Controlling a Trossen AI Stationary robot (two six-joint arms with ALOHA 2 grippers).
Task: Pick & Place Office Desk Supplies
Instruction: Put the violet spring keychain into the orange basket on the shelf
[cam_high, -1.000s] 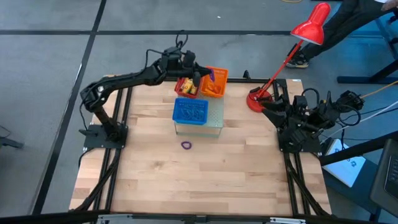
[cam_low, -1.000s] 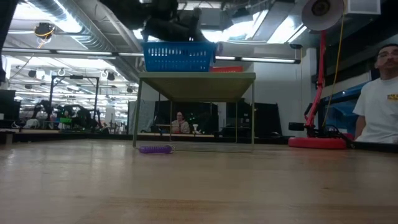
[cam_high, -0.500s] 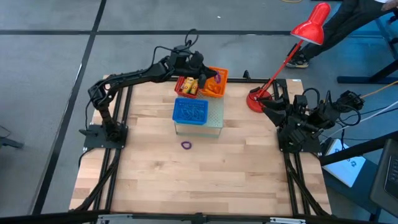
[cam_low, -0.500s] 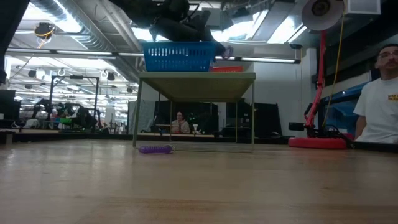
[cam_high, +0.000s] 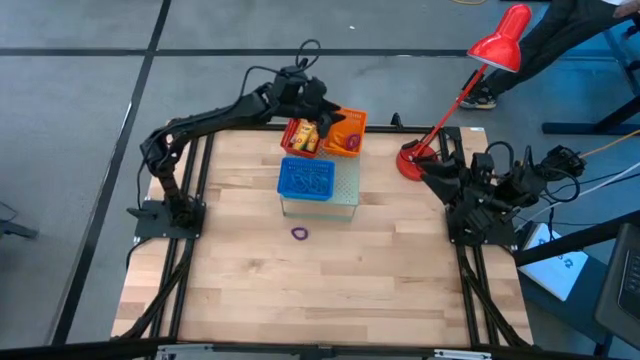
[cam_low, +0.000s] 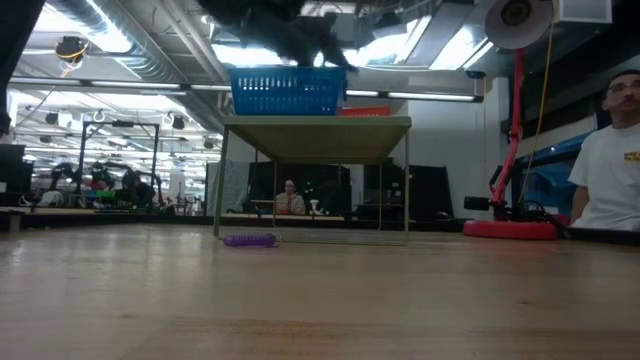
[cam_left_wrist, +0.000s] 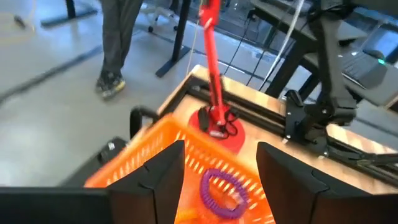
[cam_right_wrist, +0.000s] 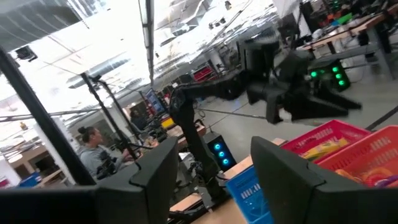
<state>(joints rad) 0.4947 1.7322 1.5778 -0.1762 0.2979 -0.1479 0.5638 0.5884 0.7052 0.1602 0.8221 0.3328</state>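
My left tool (cam_high: 322, 108) hangs above the far middle of the counter (cam_high: 250, 290), over the seam between the red mesh basket (cam_high: 297, 137) and the orange mesh basket (cam_high: 345, 132); its two dark fingers (cam_left_wrist: 163, 171) stand apart with nothing between them. Directly beneath, in the left wrist view, a purple loop (cam_left_wrist: 222, 188) of ridged, coiled cord lies on the lattice floor of the orange basket, free of my fingers. The red basket holds yellow pieces (too small to sort further).

The blue mesh basket (cam_high: 306, 179) sits on a small raised shelf (cam_high: 345, 190) with a pale green top and thin legs; in the low view it stands at the shelf's left end. A second purple loop (cam_high: 299, 233) lies flat on the bare wood planks just in front of the shelf, well apart from everything else, with open board on every side of it.

The red desk lamp (cam_high: 470, 75) rises from a round base at the far right edge, its stem slanting outward past the counter's rim. My right tool (cam_right_wrist: 214, 168) waits beside that base at the right edge, its fingers apart and empty. The near half of the counter offers smooth, pale planking. A person in a white shirt (cam_low: 608, 170) shows beyond the right side.
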